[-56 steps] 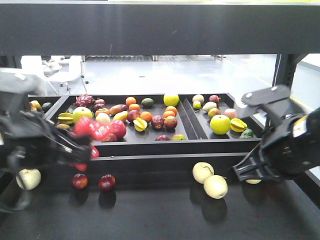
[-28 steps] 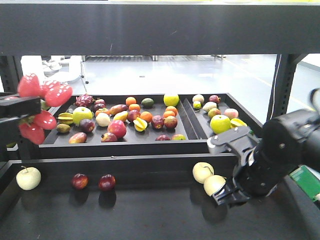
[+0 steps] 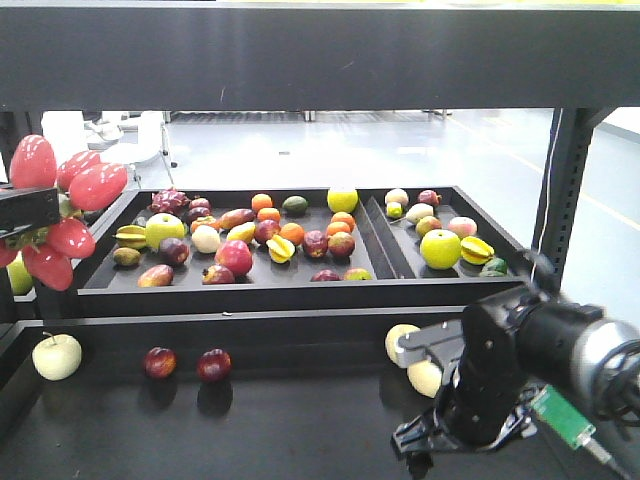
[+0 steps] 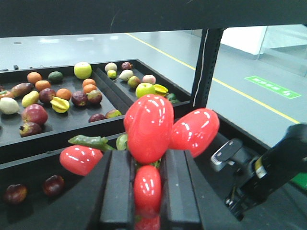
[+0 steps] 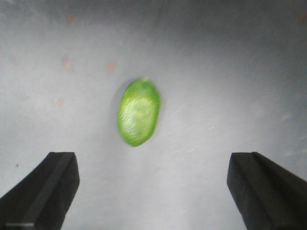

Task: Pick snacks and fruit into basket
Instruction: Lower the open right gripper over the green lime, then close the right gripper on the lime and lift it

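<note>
My left gripper (image 4: 147, 158) is shut on a bunch of glossy red fruit (image 4: 149, 125) with green leaves; one red piece sits squeezed between the jaws. From the front view the bunch (image 3: 95, 185) hangs at the far left, above the shelf, with the left gripper (image 3: 28, 212) in front of it. My right gripper (image 5: 153, 163) is open and points down at a grey surface, where a small green oval fruit (image 5: 138, 112) lies just beyond the fingertips, between their lines. In the front view the right arm (image 3: 490, 385) is low at the front right. The snacks and the basket are out of view.
A black tray (image 3: 250, 290) holds many mixed fruits on the upper shelf level. On the lower shelf lie a pale apple (image 3: 56, 356), two dark red fruits (image 3: 160, 361), and pale apples (image 3: 403, 340) partly behind the right arm. A shelf post (image 3: 560, 180) stands right.
The left gripper has risen up and to the left with the red bunch, away from the tray. The right arm has swung down and to the left.
</note>
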